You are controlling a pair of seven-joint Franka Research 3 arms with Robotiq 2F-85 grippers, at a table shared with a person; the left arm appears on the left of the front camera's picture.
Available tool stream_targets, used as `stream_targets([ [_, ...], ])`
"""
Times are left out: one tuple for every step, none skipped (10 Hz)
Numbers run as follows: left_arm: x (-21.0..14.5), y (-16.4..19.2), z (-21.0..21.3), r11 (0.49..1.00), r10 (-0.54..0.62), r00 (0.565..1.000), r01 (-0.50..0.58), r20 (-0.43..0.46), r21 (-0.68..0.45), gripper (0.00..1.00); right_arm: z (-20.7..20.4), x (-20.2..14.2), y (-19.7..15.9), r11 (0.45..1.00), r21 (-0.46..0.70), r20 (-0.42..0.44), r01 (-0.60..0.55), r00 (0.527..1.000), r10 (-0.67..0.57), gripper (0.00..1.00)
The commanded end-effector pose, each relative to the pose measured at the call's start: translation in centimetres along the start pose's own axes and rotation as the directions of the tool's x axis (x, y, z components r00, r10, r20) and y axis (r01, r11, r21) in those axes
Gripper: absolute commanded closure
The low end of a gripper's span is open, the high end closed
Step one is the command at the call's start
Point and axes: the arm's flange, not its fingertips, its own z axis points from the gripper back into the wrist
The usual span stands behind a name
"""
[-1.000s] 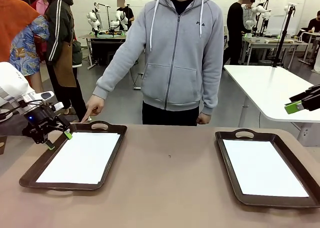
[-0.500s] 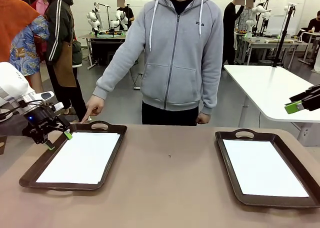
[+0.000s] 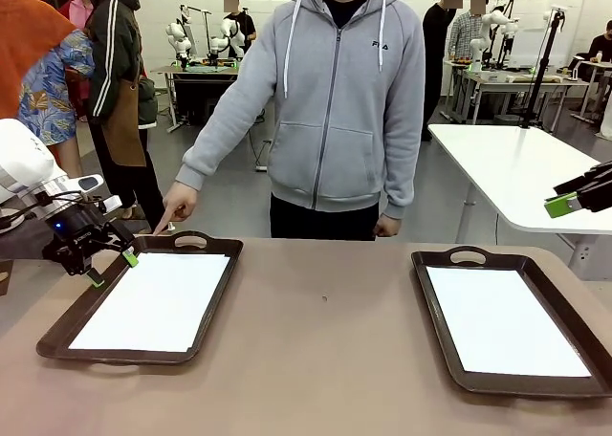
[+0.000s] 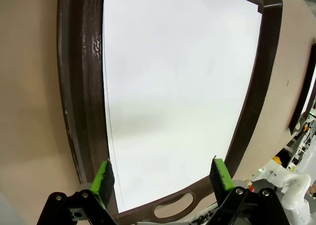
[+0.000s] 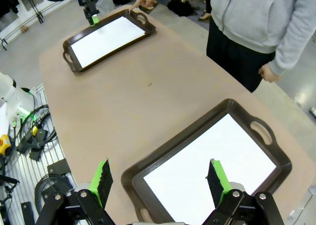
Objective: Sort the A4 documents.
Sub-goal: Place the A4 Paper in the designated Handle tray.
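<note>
One white A4 document lies in the left brown tray, and another A4 document lies in the right brown tray. My left gripper hovers open over the left tray's far left corner. In the left wrist view its green pads straddle the sheet's end near the tray handle. My right gripper hangs open high at the right edge, and looks down on the right tray's sheet. The person's hand points a finger at the left tray's far corner.
The brown tabletop lies bare between the two trays. The person in a grey hoodie stands at the far edge. A white table stands behind on the right. Cables and a rack sit beside the table in the right wrist view.
</note>
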Motion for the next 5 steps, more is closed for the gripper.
stream_targets([
  [-0.09,0.03,-0.02,1.0,-0.008,1.0,0.008,-0.011,0.017,0.0,-0.12,-0.07,-0.01,1.0,0.005,0.005,-0.001,1.0,0.001,0.0],
  [-0.09,0.03,-0.02,1.0,-0.008,1.0,0.008,-0.011,0.017,0.0,-0.12,-0.07,-0.01,1.0,0.005,0.005,-0.001,1.0,0.001,0.0],
  [-0.09,0.03,-0.02,1.0,-0.008,1.0,0.008,-0.011,0.017,0.0,-0.12,-0.07,-0.01,1.0,0.005,0.005,-0.001,1.0,0.001,0.0],
  [-0.09,0.03,-0.02,1.0,-0.008,1.0,0.008,-0.011,0.017,0.0,-0.12,-0.07,-0.01,1.0,0.005,0.005,-0.001,1.0,0.001,0.0],
  [-0.09,0.03,-0.02,1.0,-0.008,1.0,0.008,-0.011,0.017,0.0,-0.12,-0.07,-0.01,1.0,0.005,0.005,-0.001,1.0,0.001,0.0],
])
